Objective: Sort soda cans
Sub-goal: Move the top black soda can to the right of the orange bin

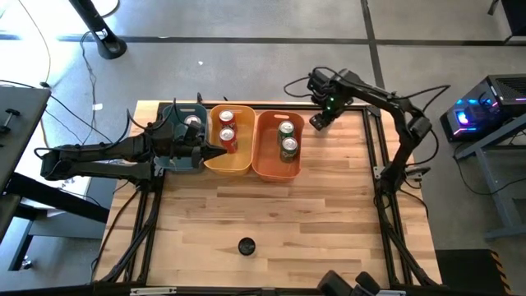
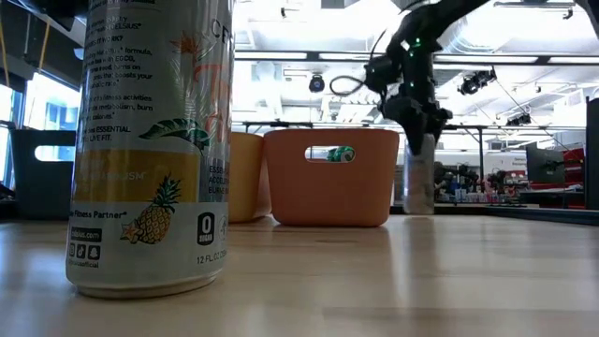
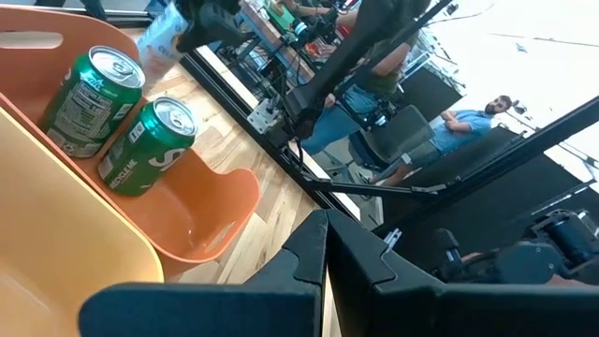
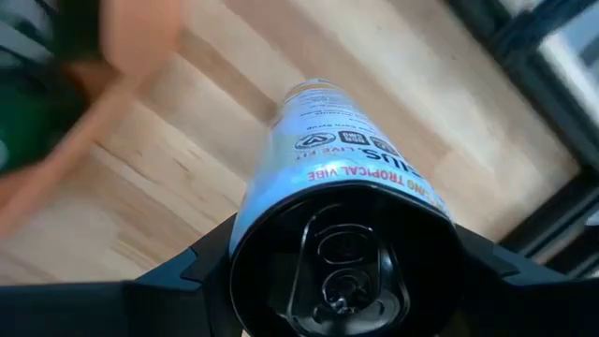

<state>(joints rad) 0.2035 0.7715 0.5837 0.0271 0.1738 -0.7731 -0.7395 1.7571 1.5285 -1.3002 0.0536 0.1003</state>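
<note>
Gripping a silver soda can upright, the right hand hangs just beside the orange bin, seemingly off the bench; left hand closed, empty.

Wide bare wooden table in front of me, only one black-topped can standing near the front edge. Along the back, the teal bin, yellow bin and orange bin sit side by side, walling it off. My left arm crosses the teal bin.
</note>
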